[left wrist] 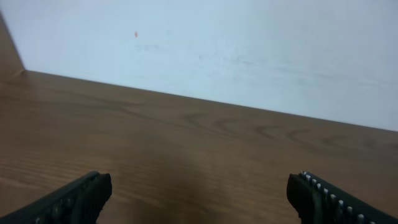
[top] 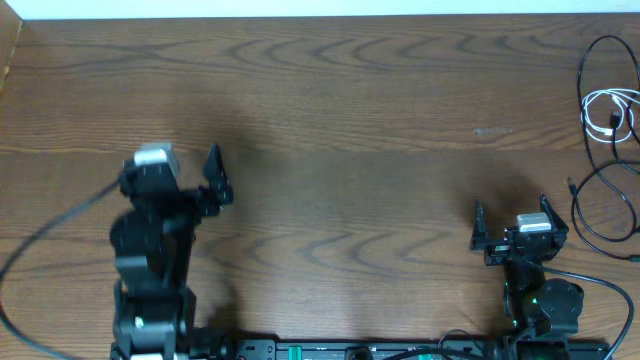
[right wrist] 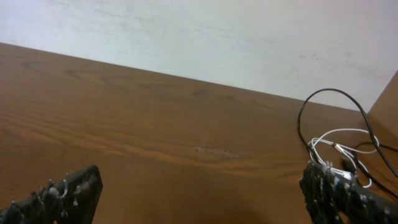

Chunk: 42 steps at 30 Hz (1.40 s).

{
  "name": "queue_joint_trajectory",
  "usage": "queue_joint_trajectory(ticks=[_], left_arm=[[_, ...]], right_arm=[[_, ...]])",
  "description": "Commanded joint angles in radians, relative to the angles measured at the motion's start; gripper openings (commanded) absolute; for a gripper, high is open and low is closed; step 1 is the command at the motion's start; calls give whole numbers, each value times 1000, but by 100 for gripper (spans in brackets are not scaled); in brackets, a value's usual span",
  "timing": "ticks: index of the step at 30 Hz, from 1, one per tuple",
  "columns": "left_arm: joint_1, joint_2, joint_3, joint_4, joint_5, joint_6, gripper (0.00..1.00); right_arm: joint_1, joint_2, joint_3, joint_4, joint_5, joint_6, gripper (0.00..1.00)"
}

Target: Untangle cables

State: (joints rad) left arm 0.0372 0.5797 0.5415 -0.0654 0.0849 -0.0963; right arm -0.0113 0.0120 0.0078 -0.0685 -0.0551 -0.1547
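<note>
Overhead, two black robot arms sit at the near edge of a brown wood-grain counter (top: 350, 100), well apart from each other. The left arm (top: 150, 260) rises from its base at the near left and reaches toward the far side. It carries the left hand (top: 175, 170) over bare wood, its fingers spread wide with nothing between them. The left wrist view agrees: two dark ribbed fingertips (left wrist: 323, 196) stand at the bottom corners with only counter between, and a pale wall (left wrist: 249, 37) lies beyond the far edge.

The right arm (top: 545, 305) is folded low and compact at the near right. The right hand (top: 512, 215) also points toward the far side, fingers wide apart and gripping nothing.

The tangle lies at the right edge of the counter, partly cut off by the frame. A thin white cord (top: 610, 110) sits in small loose loops at the far right. Thin black cords (top: 598, 65) loop around and across it, and one larger black loop trails nearer, just right of the right hand but apart from it. In the right wrist view the cords lie beyond the right fingertip.
</note>
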Motion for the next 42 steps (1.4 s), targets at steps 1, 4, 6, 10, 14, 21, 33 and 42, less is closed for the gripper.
queue_joint_trajectory(ticks=[1, 4, 6, 10, 14, 21, 33, 42], left_arm=[[21, -126, -109, 35, 13, 10, 96], [32, -228, -209, 66, 13, 11, 96], [32, -296, -282, 91, 12, 14, 96], [32, -394, -394, 135, 12, 14, 96], [32, -462, -473, 161, 8, 14, 96], [39, -548, -537, 117, -7, 14, 96], [40, -579, -537, -2, -32, 17, 96], [40, -575, -537, -2, -32, 17, 96]], right_arm=[[-4, -5, -2, -3, 4, 3, 99], [-4, -5, -2, -3, 4, 3, 99], [-4, -5, -2, -3, 4, 3, 99], [-4, -5, -2, -3, 4, 3, 99], [-4, -5, -2, -3, 4, 3, 99], [-4, -5, -2, -3, 4, 3, 99], [-4, -5, -2, -3, 4, 3, 99], [-4, -5, -2, -3, 4, 3, 99]])
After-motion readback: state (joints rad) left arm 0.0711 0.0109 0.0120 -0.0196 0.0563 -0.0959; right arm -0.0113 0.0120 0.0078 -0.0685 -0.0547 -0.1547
